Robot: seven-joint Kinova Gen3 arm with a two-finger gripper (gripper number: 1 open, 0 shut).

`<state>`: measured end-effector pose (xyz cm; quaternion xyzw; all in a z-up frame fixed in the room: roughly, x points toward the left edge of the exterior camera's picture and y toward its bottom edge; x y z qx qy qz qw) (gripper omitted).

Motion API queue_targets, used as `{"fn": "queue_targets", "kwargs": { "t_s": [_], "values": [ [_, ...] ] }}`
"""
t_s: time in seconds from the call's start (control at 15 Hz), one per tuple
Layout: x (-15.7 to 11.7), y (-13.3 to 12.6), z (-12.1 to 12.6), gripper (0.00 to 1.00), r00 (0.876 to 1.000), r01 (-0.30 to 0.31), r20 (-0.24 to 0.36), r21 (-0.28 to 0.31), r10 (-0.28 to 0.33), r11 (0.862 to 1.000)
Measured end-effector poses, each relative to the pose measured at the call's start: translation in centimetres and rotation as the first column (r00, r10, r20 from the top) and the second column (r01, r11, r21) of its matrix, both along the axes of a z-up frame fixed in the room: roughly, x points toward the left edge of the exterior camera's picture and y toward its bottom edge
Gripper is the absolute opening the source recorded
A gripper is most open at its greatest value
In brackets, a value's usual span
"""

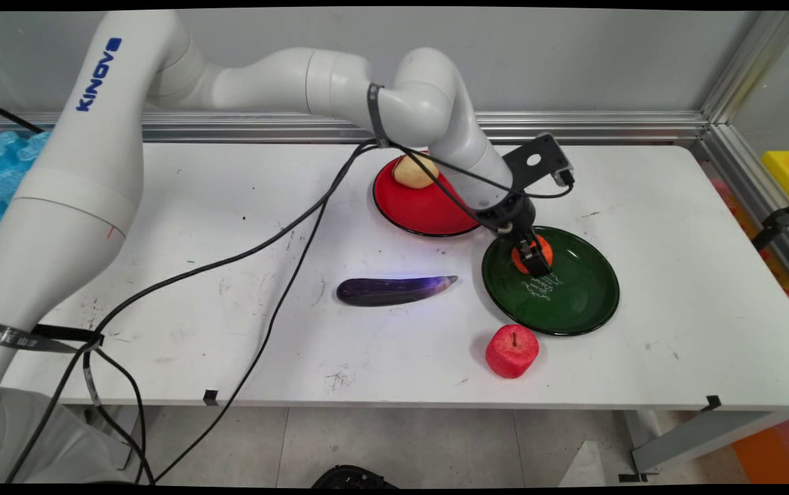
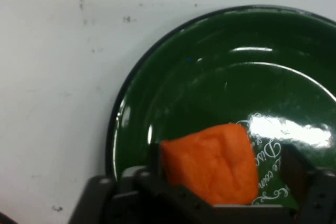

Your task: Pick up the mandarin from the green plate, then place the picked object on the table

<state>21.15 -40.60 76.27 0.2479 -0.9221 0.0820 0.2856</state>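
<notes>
A: Quick pass. Gripper (image 1: 535, 265) is down over the green plate (image 1: 576, 302), fingers either side of the orange piece (image 1: 529, 254). Pinching it?

B: Not yet. Hand view has the orange piece (image 2: 212, 163) sitting between the fingers (image 2: 149, 174), left one right against its edge; right one shows a sliver of gap. I'd log it as still open, just starting to close on the piece, and the piece is over the plate's left half, next to the white lettering.

A: Handling?

B: My guess: light, foam-like, matte surface, a bit squashy, not slippery or fragile. Take it across the flat sides, mid-body, as it is now.

A: Containers?

B: Green plate (image 2: 173, 93) holds only the orange piece. Red plate (image 1: 422, 203) behind it carries a yellowish pear-like fruit (image 1: 414, 170) at its far rim.

A: Loose stuff?

B: Purple eggplant (image 1: 394, 289) lies on the table left of the green plate, red apple (image 1: 512, 350) just beside that plate's near rim. Neither's on a plate.
</notes>
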Motion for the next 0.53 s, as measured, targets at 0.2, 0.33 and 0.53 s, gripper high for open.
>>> {"fn": "queue_targets", "kwargs": {
  "t_s": [0.2,0.33,0.53],
  "values": [
    [-0.2,0.2,-0.9,0.00,1.000,-0.013,0.000,0.006,0.013,1.000],
    [-0.3,0.3,-1.2,0.00,1.000,-0.020,-0.001,0.008,0.020,1.000],
    [-0.3,0.4,-1.4,0.00,1.000,-0.029,-0.004,0.009,0.029,1.000]
  ]
}}
